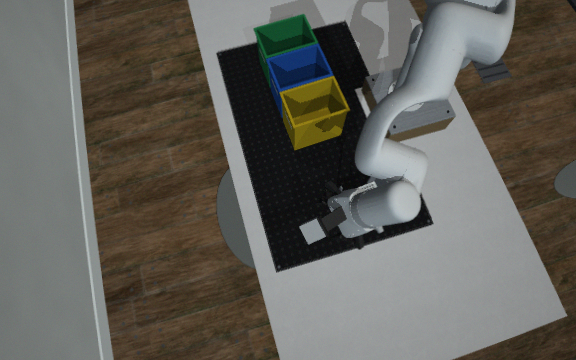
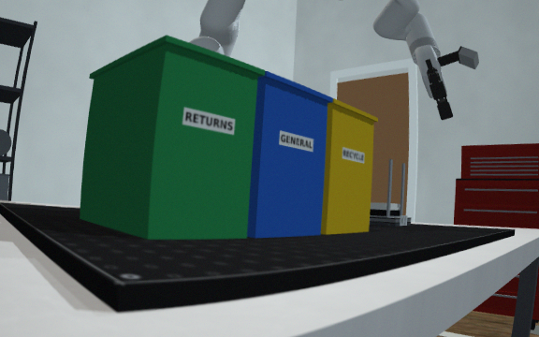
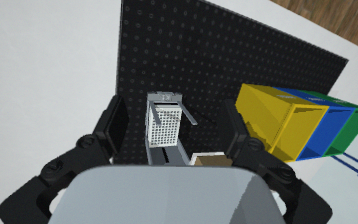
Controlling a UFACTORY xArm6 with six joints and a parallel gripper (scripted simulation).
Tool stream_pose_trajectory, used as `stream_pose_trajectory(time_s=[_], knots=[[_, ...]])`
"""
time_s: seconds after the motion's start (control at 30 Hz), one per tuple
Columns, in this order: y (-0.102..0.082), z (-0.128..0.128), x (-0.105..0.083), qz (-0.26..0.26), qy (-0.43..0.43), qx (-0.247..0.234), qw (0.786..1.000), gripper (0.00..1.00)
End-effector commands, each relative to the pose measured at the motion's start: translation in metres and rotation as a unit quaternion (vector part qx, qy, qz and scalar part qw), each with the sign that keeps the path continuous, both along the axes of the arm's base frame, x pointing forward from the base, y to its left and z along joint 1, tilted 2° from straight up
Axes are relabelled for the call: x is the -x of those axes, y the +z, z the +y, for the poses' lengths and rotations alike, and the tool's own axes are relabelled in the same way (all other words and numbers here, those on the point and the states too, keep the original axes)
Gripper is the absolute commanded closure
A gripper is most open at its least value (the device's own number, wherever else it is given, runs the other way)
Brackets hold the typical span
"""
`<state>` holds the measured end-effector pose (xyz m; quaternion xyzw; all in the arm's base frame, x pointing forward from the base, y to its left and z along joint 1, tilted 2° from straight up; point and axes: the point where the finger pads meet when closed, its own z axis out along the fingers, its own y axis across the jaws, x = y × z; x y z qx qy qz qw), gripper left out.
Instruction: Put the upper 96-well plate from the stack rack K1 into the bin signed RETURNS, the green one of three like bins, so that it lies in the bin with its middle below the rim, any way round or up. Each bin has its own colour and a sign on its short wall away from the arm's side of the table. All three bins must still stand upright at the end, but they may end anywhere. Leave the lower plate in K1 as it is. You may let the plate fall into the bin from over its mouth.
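Note:
The stack rack K1 stands on the black mat, seen from above in the wrist view. Its upper 96-well plate is a white gridded plate, and the lower plate is hidden under it. My gripper is open and empty. It hangs high over the rack, with the plate showing between its two fingers far below. In the exterior view the gripper points down, well above the rack's grey posts. The green RETURNS bin stands upright at the far end of the bin row and also shows in the exterior view.
The blue GENERAL bin and the yellow RECYCLE bin stand wall to wall between the green bin and the rack. The arm's base block is on the table's right side. In the top view the arm covers the rack.

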<state>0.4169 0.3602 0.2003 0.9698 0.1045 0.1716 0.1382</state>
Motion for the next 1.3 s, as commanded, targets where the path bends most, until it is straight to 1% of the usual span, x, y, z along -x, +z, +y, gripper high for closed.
stream_pose_trajectory(time_s=[0.0,0.07,0.17,0.23,0.33,0.47,0.53,0.63,0.73,0.8,0.9,1.03,1.1,1.2,1.27], knots=[[0.001,-0.008,0.017,0.029,-0.011,-0.023,0.999,0.00],[0.000,-0.012,0.026,0.029,-0.011,-0.023,0.999,0.00],[0.000,-0.013,0.029,0.029,-0.011,-0.023,0.999,0.00],[-0.001,-0.018,0.038,0.055,-0.021,-0.041,0.997,0.00],[-0.002,-0.024,0.051,0.057,-0.022,-0.043,0.997,0.00],[-0.003,-0.025,0.053,0.057,-0.022,-0.043,0.997,0.00],[-0.004,-0.029,0.063,0.083,-0.033,-0.061,0.994,0.00],[-0.005,-0.035,0.076,0.085,-0.034,-0.062,0.994,0.00],[-0.006,-0.036,0.079,0.085,-0.034,-0.062,0.994,0.00],[-0.007,-0.040,0.088,0.109,-0.046,-0.081,0.990,0.00],[-0.009,-0.046,0.101,0.111,-0.046,-0.082,0.989,0.00],[-0.009,-0.047,0.103,0.111,-0.046,-0.082,0.989,0.00],[-0.011,-0.051,0.113,0.135,-0.059,-0.102,0.984,0.00],[-0.013,-0.057,0.126,0.137,-0.059,-0.103,0.983,0.00],[-0.014,-0.058,0.128,0.137,-0.059,-0.103,0.983,0.00]])
